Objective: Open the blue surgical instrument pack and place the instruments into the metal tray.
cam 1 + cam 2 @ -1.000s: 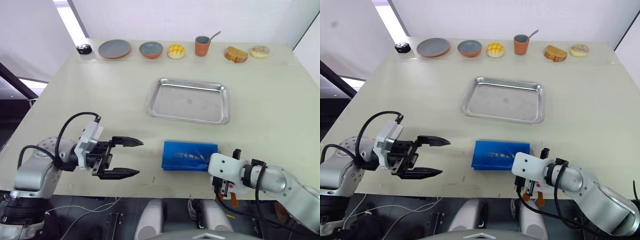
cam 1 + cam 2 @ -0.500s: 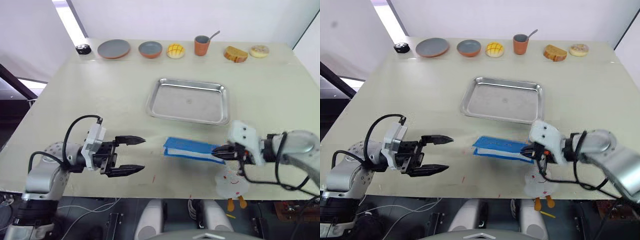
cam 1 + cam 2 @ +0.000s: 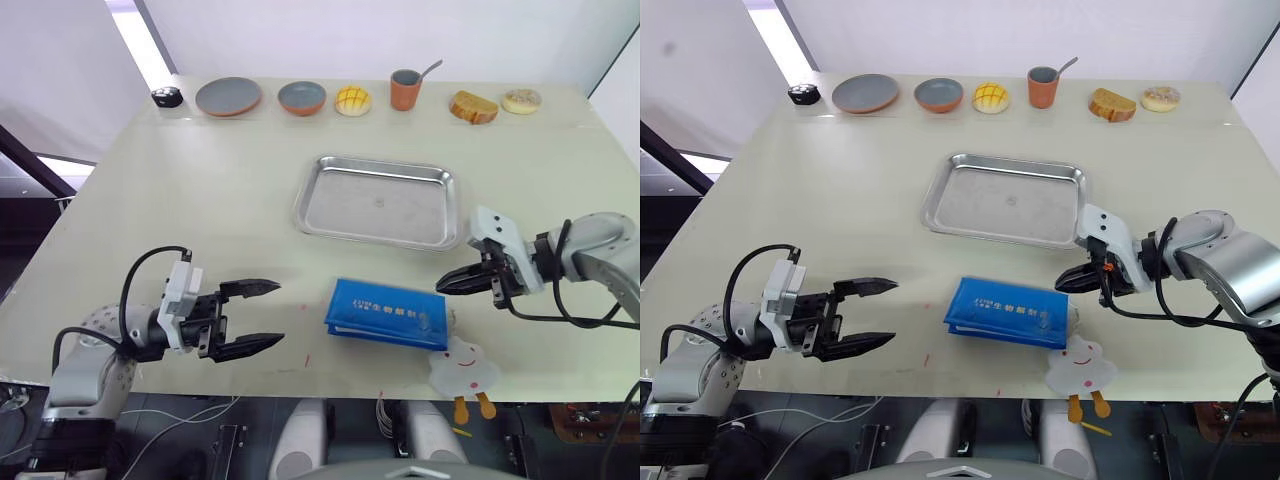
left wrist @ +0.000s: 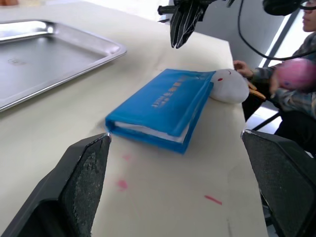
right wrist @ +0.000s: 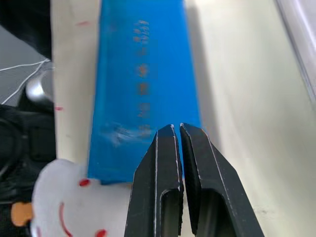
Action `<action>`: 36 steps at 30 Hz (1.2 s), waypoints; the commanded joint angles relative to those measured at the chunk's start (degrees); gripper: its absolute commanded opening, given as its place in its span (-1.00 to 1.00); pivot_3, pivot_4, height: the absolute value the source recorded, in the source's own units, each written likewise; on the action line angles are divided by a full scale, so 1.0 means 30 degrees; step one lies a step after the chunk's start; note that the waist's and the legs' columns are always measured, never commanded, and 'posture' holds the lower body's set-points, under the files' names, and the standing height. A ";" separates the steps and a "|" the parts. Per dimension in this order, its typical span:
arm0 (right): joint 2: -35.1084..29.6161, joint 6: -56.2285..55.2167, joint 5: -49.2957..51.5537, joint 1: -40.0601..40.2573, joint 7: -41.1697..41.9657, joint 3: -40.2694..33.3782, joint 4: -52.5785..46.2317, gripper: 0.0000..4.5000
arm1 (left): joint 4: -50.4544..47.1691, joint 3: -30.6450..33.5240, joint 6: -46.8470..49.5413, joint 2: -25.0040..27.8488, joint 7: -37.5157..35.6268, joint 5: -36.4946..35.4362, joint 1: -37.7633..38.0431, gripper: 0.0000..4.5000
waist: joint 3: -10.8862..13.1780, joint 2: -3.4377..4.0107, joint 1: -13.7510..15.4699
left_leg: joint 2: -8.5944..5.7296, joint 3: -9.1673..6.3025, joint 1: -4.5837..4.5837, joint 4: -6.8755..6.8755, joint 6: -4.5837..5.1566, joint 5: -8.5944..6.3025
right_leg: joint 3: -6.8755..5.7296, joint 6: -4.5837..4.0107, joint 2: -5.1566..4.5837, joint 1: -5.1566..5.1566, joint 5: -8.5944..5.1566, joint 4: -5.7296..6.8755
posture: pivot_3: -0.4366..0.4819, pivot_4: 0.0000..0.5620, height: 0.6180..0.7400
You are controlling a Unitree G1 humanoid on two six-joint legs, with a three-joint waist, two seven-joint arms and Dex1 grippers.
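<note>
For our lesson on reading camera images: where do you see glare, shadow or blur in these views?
Left eye view: the metal tray shines with soft glare, and a bright light strip runs at upper left. Left wrist view: the left gripper's fingers and the blue pack are sharp. Right wrist view: the pack casts a faint shadow.

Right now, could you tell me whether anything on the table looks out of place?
A white toy with a drawn face lies against the blue pack's near right corner, overhanging the table edge. Otherwise nothing stands out.

L end effector (image 3: 262,316) agape, R end effector (image 3: 445,285) pinched closed.
</note>
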 commanded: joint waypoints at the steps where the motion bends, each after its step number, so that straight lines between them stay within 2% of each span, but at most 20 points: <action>1: 0.0337 0.0166 0.1052 0.0896 -0.0524 -0.1494 -0.1907 -0.93 | -0.0542 0.0581 -0.0465 0.0012 0.0065 -0.0065 0.0525 1.00 | 0.0000 0.0001 0.0007 | 0.0003 -0.0003 -0.0004 -0.0003 0.0000 0.0000 | 0.0000 0.0000 0.0000 0.0000 0.0000 -0.0002 | -0.05 -0.47 1.00; 4: 0.0253 0.0657 0.1999 0.1939 -0.0964 -0.2263 -0.3978 -0.57 | -0.0537 0.0505 -0.0449 0.0096 -0.0051 -0.0147 0.0507 1.00 | 0.0003 0.0005 0.0038 | 0.0003 0.0001 -0.0010 -0.0003 0.0000 0.0000 | -0.0001 0.0000 -0.0005 -0.0004 0.0000 -0.0001 | -0.05 -0.47 1.00; 8: 0.0042 0.1093 0.2072 0.3504 -0.2641 -0.2707 -0.7021 0.32 | -0.0106 0.0295 -0.0462 0.0367 -0.0610 -0.0073 0.0033 1.00 | 0.0003 0.0004 0.0052 | 0.0001 -0.0010 -0.0012 -0.0002 0.0000 0.0000 | -0.0011 0.0001 0.0000 -0.0001 0.0000 -0.0001 | -0.05 -0.47 1.00; 9: 0.0083 0.1250 0.1960 0.3802 -0.3207 -0.2767 -0.7508 0.49 | -0.0008 0.0256 -0.0457 0.0403 -0.0713 -0.0041 -0.0075 1.00 | 0.0003 0.0004 0.0047 | 0.0000 -0.0009 -0.0012 -0.0002 0.0000 0.0000 | -0.0010 0.0001 0.0001 0.0000 0.0001 0.0001 | -0.05 -0.47 1.00; 10: 0.0093 0.1286 0.1624 0.4087 -0.3852 -0.2749 -0.7998 0.81 | 0.0060 0.0259 -0.0472 0.0452 -0.0836 -0.0032 -0.0118 1.00 | 0.0003 0.0005 0.0039 | -0.0001 -0.0007 -0.0011 0.0001 0.0000 0.0000 | -0.0009 0.0002 0.0004 0.0001 0.0001 0.0003 | -0.05 -0.47 1.00; 12: 0.0087 0.0975 0.0337 0.4646 -0.5368 -0.2433 -0.8760 0.99 | 0.0172 0.0230 -0.0496 0.0536 -0.1079 0.0010 -0.0187 1.00 | 0.0002 0.0003 0.0001 | -0.0008 0.0004 -0.0003 0.0005 -0.0001 0.0000 | -0.0002 0.0004 0.0005 0.0002 0.0003 0.0010 | -0.05 -0.47 1.00; 15: 0.0572 0.0473 -0.1293 0.6140 -0.7702 -0.2160 -0.9727 0.99 | 0.0275 0.0156 -0.0417 0.0605 -0.1331 0.0009 -0.0332 1.00 | 0.0002 0.0003 0.0016 | -0.0008 -0.0004 -0.0003 0.0002 -0.0001 0.0001 | -0.0005 0.0003 0.0016 -0.0001 0.0002 0.0012 | -0.05 -0.47 1.00; 22: 0.1159 -0.0346 -0.3438 0.9227 -1.0259 -0.1314 -1.0822 0.99 | 0.0612 -0.0354 -0.0073 0.0689 -0.1766 0.0141 -0.1245 1.00 | 0.0000 -0.0001 0.0022 | -0.0013 0.0000 -0.0007 0.0005 -0.0001 0.0001 | -0.0002 0.0004 0.0020 0.0004 0.0002 0.0007 | -0.05 -0.47 1.00; 34: 0.1709 -0.0906 -0.5307 0.9963 -1.1479 -0.0174 -1.1070 0.99 | 0.0833 -0.0753 0.0451 0.0952 -0.1926 0.0214 -0.2345 1.00 | 0.0000 -0.0002 -0.0025 | -0.0010 -0.0005 0.0000 0.0009 -0.0001 0.0001 | 0.0007 0.0002 0.0050 0.0007 0.0001 0.0013 | -0.05 -0.47 1.00; 36: 0.1691 -0.1031 -0.5675 0.9989 -1.1493 0.0123 -1.1002 0.76 | 0.0768 -0.0775 0.0542 0.0986 -0.1898 0.0216 -0.2416 1.00 | 0.0000 -0.0002 -0.0024 | -0.0011 -0.0004 0.0001 0.0010 -0.0001 0.0001 | 0.0010 0.0003 0.0049 0.0007 0.0001 0.0014 | -0.05 -0.47 1.00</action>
